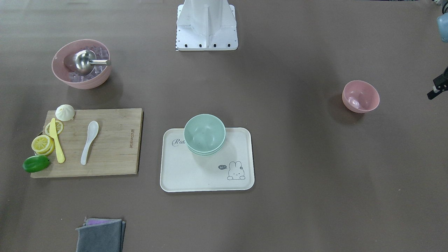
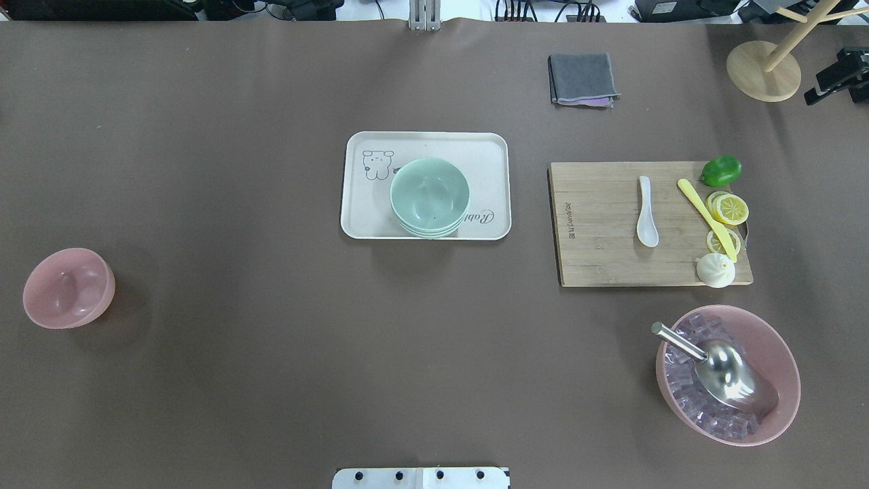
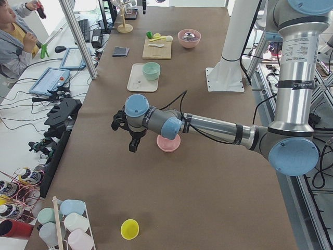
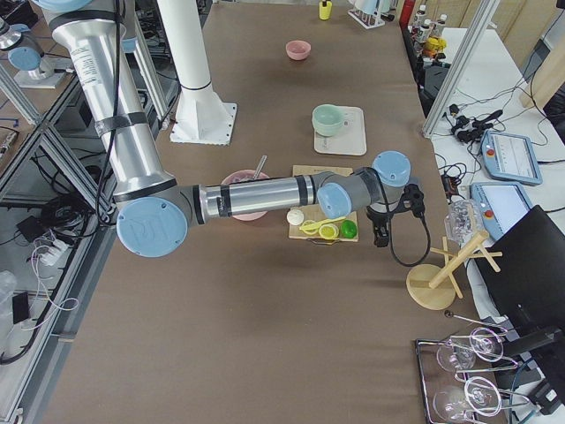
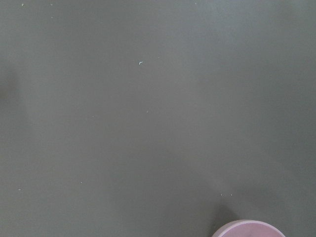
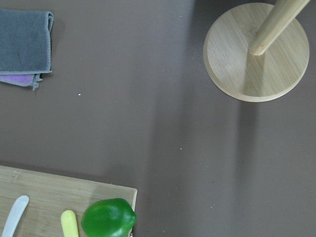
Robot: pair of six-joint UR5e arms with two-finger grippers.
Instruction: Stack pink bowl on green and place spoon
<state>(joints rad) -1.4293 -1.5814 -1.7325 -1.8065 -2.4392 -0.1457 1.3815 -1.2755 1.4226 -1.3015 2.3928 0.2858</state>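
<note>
Folded grey cloth [image 1: 100,235] lies at the near edge of the table [image 1: 301,196]. Past it is a wooden board [image 1: 115,147]. On the board the white spoon [image 1: 89,141] lies flat, beside a yellow knife [image 1: 56,140], some lemon slices [image 1: 41,143] and a white bun [image 1: 65,112]. At the board's corner sits a green pepper [image 1: 36,163]. On the cream tray [image 1: 206,175] the green bowl [image 1: 204,134] tops a small stack. The pink bowl [image 1: 360,96] stands right way up on the bare table on the robot's left side, well apart from the tray. Just beside it hangs the left gripper [image 3: 131,141], not touching it. The right gripper [image 2: 834,76] hangs near the pepper and a round wooden stand [image 2: 753,71]. I cannot tell how wide the fingers of either one are. A big pink bowl [image 1: 101,78] holds ice cubes and a metal scoop [image 1: 82,62]
</note>
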